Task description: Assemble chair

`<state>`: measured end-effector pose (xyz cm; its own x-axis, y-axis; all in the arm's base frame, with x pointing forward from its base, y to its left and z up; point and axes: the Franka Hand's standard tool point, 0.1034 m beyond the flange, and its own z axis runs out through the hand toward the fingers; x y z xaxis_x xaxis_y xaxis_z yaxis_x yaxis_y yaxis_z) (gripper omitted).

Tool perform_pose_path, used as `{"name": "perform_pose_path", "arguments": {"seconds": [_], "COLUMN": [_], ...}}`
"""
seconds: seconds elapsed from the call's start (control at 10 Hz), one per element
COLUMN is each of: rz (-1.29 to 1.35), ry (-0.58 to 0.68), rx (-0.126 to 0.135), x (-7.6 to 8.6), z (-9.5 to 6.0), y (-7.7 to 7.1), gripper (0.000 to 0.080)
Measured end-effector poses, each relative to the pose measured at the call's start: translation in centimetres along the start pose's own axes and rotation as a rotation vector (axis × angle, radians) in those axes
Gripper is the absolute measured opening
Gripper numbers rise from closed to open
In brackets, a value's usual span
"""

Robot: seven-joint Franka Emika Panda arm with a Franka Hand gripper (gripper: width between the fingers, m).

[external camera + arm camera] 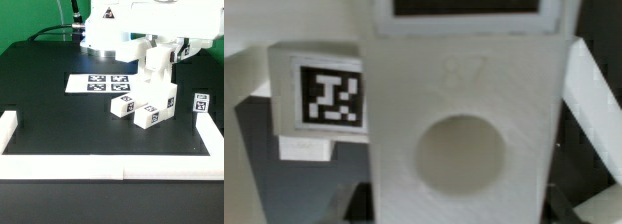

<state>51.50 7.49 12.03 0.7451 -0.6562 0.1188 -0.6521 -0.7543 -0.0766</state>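
Fingers (pixel 590 118) stand narrow, clamped on an upright chair piece (pixel 464 130) held between them.

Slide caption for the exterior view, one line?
Panda arm holds a white chair panel upright beside loose tagged chair pieces, near the marker board, on a black table.

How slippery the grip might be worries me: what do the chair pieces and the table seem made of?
Chair pieces: probably moulded plastic, matte white, with even colour, chunky edges and no gloss. Up close, the panel shows a dull, faintly streaked face with a smooth oval dimple. Table: black and non-reflective, perhaps cloth or coated board; I cannot tell which.
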Motion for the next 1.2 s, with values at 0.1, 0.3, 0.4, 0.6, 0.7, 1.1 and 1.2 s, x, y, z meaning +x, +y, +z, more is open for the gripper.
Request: {"name": "perform_pose_path", "arguments": {"seconds": [0.1, 0.3, 0.4, 0.6, 0.7, 1.1, 1.2], "rz": [0.000, 0.019, 0.033, 0.031, 0.028, -0.010, -0.025], "ry": [0.000, -0.003, -0.006, -0.006, -0.006, 0.006, 0.009], "rx": [-0.001, -0.002, -0.002, -0.002, -0.001, 0.003, 0.003], "x": [-0.01, -0.22, -0.50, -0.73, -0.88, -0.41, -0.22], "z": [0.03, 0.05, 0.02, 0.03, 0.06, 0.27, 0.29], "y": [0.02, 0.20, 0.22, 0.08, 0.02, -0.20, -0.31], "gripper": [0.0290, 0.0290, 0.0290, 0.0290, 0.0290, 0.0290, 0.0290]}}
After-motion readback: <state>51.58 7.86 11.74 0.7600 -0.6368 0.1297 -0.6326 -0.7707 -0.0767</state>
